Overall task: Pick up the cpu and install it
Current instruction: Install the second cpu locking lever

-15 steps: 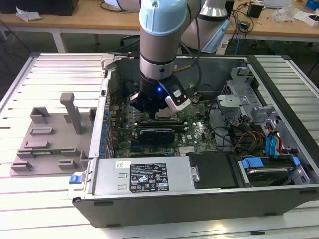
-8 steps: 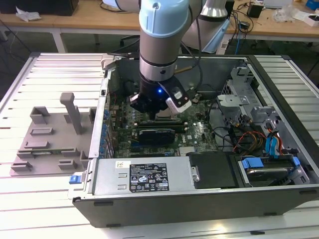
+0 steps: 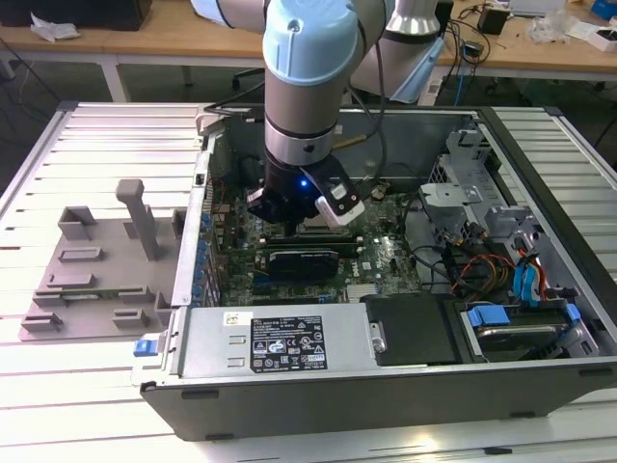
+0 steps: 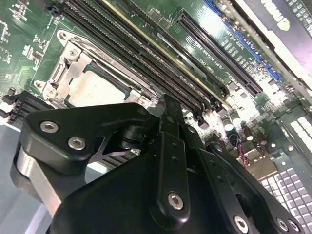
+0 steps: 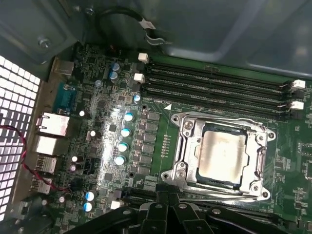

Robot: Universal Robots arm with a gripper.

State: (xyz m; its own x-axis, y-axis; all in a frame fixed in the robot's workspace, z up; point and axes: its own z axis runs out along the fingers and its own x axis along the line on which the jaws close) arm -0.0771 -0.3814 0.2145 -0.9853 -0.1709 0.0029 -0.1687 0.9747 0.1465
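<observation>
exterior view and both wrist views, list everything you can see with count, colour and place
cpu: one, pale silver, seated in the socket frame
socket frame: one, metal, on the motherboard beside the memory slots
motherboard: one, green, inside the computer case
memory slots: several, black, in parallel rows
computer case: one, dark grey, open on the slatted table
fixture tray: one, grey, at the exterior view's left of the case
table: one, pale slatted metal
arm: one, grey and light blue, reaching down into the case
gripper: one, black, just above the board near the cpu
</observation>
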